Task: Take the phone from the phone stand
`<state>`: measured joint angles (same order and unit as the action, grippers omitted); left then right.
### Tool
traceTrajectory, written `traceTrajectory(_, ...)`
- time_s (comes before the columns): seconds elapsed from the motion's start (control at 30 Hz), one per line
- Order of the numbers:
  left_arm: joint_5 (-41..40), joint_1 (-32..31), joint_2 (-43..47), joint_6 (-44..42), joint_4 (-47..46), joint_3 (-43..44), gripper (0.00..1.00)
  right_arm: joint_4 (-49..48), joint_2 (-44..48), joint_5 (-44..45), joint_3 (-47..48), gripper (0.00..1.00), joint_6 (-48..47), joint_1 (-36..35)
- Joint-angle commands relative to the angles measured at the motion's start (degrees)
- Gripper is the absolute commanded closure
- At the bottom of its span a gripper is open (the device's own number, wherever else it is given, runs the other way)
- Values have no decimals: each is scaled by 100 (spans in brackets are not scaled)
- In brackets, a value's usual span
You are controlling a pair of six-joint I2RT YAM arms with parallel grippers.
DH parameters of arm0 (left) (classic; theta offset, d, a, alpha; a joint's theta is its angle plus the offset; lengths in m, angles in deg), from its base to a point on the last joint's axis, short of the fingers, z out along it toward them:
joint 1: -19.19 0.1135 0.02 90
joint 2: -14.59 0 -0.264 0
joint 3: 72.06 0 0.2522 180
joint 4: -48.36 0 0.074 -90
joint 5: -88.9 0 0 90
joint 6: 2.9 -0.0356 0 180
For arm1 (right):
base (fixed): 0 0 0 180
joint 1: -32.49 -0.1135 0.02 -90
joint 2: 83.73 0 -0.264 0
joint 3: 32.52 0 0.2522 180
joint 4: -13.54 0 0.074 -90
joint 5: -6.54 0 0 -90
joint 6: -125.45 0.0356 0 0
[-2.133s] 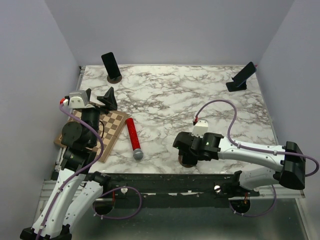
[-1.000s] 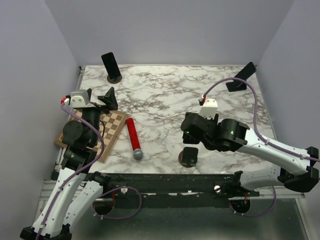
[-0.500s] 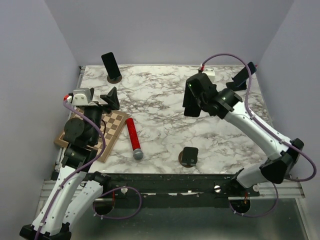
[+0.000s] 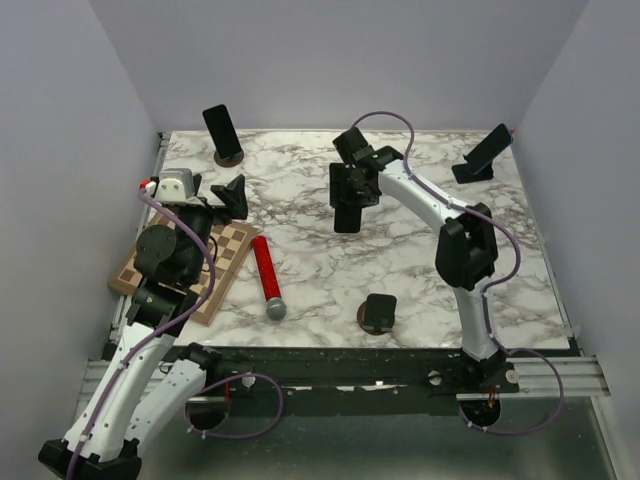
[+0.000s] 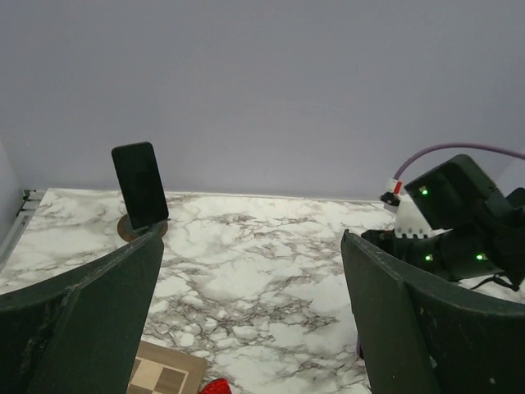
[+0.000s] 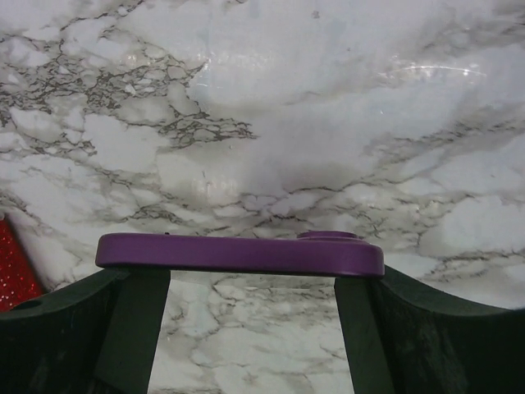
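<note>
Right end effector [image 4: 349,197]: clamped on the phone [image 4: 347,214], out over the middle of the bench [image 4: 300,180]. Arm stretched well forward.

Phone: off the bench, hanging below the fingers in the top view. In the wrist view its purple edge [image 6: 238,254] spans finger to finger, with marble showing below it.

Stand [image 4: 378,313]: near the front edge, well apart from the phone. It looks to carry nothing, so I judge the removal itself done; set-down remains.

Left end effector [image 5: 250,246]: fingers wide apart, nothing between them, over the board [image 4: 228,255] at the left.

Also on the bench: mic [image 4: 267,277] beside the board, and two other phones on stands, far left [image 4: 221,128] and far right [image 4: 487,148]. Neither is touched.

Risks from here:
- Slip. The hold seems to be by the phone's narrow edges, close to the fingertips. A quick swing or wrist turn could let it pivot or drop onto hard marble.
- Early release. Opening while the phone hangs clear of the bench means a fall and a likely bounce.
- Hard set-down. Height above the bench is not readable from the wrist view; descending too far would jam the phone's lower edge against the marble and lever it out of the grip.
- Collision. A low return path toward the front could clip the stand or the mic.
</note>
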<state>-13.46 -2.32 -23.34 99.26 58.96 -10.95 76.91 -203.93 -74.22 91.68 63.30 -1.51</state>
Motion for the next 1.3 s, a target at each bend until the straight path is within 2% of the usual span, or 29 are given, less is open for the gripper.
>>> traceTrajectory(0.0,84,-35,5,32,90,147,3,15,-715,-722,665,68,-114,227)
traceTrajectory(0.23,175,-50,-97,54,123,178,4,21,-1556,-730,1159,67,-76,393)
traceTrajectory(0.43,260,-54,-108,93,148,204,5,-126,-1801,-607,1244,65,86,411)
traceTrajectory(0.53,252,-50,-102,93,150,195,5,-106,-1920,-307,1354,63,219,412)
traceTrajectory(0.73,314,-60,-176,148,158,204,5,-268,-2127,-265,1455,55,528,407)
traceTrajectory(0.9,320,-59,-206,154,173,209,5,-262,-2217,-82,1454,46,614,403)
traceTrajectory(1.13,387,-54,-283,207,175,217,6,-281,-2202,-124,1370,23,616,406)
traceTrajectory(1.27,410,-59,-327,247,195,237,6,-241,-2203,-137,1433,14,569,406)
